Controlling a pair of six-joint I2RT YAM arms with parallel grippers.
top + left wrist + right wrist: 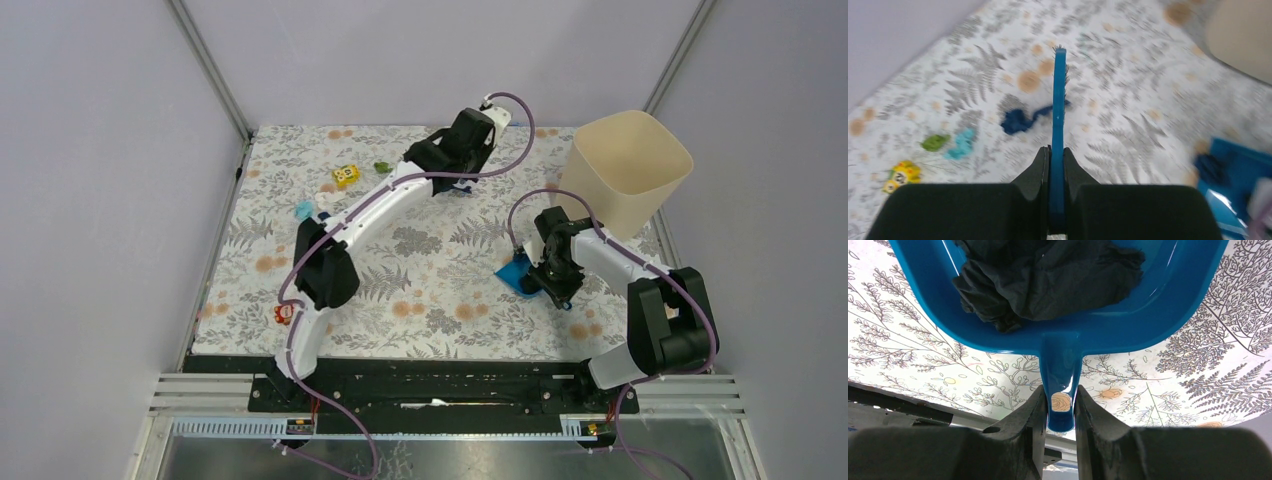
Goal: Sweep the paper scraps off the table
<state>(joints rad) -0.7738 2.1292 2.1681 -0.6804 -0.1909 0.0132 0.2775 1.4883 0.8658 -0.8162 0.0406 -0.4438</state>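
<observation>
One navy scrap (1018,120) of the paper scraps is lying on the table (1128,125) just ahead of the left gripper (1057,165), below the raised blue brush (1058,115). A green scrap (935,142) and a light blue scrap (962,144) are lying farther off to that gripper's left, close to each other. A big black scrap (1048,275) is already sitting inside the blue dustpan (1128,315), right in front of the right gripper (1060,405). So the job is looking partly done: some paper is in the pan, and at least three bits are waiting to be swept. The left gripper is pinching the brush handle tight, with the bristles pointing away from it. The right gripper is squeezing the dustpan's short handle between its two fingers. A yellow cube (902,175) is sitting far to the left gripper's left; its marks are too blurry to read. A beige bin (628,165) is standing beyond the right gripper. No other writing is showing anywhere.
</observation>
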